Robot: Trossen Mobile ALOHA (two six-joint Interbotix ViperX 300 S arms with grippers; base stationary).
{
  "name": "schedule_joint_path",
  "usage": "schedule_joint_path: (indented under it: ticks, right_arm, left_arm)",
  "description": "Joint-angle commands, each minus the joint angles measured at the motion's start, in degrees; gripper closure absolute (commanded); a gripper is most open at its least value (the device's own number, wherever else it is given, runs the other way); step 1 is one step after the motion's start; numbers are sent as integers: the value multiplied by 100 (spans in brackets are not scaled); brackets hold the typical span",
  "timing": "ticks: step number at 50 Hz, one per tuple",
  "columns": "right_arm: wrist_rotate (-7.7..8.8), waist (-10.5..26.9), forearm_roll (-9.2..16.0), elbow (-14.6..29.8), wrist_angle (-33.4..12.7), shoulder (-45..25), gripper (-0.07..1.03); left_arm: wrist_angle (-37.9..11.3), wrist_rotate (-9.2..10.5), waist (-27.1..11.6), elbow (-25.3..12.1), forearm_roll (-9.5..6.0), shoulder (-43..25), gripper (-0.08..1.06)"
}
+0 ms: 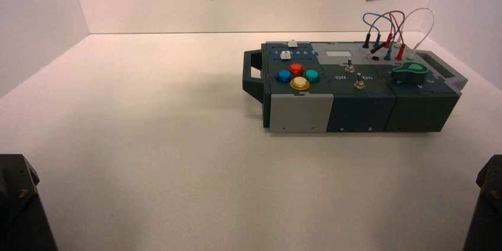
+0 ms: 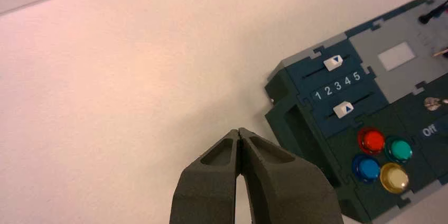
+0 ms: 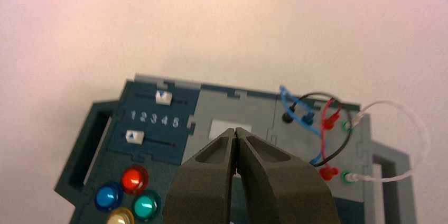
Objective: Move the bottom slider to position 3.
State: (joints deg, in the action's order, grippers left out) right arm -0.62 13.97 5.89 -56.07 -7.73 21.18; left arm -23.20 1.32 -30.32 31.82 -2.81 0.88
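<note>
White table [image 1: 148, 103]: one box [image 1: 361, 88], two sliders, four buttons.

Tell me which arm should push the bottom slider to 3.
Left, I'd say: the bottom slider is at the box's left end, and the left gripper hovers off that side, while the right gripper hovers over the box's middle.

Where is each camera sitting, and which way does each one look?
High: above and behind the arms, looking down at the box; both arms' ends show at its top edge.
Left wrist: on the left arm, looking down past its closed left hand at the sliders and coloured buttons.
Right wrist: on the right arm, looking down past its closed right hand at the box.
Both wrist views share the red button and the digits.
</note>
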Motion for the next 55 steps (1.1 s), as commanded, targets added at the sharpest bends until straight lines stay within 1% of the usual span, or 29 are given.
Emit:
schedule_joint_path:
  ticks: [1,6,8,17,35,44,55]
  right_arm:
    - [18,53,-9,202,-44,-158,99]
    - [9,70,-9,220,-70,-246,99]
    - [9,70,-9,220,-88,-264,99]
    - [18,70,-18,202,-97,-281,99]
    - [18,70,-18,211,-97,-299,99]
    - [18,70,-18,220,-97,-299,99]
    - [18,70,-18,220,-97,-308,99]
  left_arm:
    - [-149,-18,-185,-501,9,-281,101]
    - [-343,-9,-343,-800,9,-580,101]
    - [-431,-9,-422,-905,-18,-703,101]
    - [-615,-9,-686,-1230,-18,-1099,101]
    - [-686,0,-835,-1503,-53,-1600,101]
    - [-826,0,-888,-1661,-149,-1802,101]
    - [-1169,18,-976,-1925,-237,-2039,101]
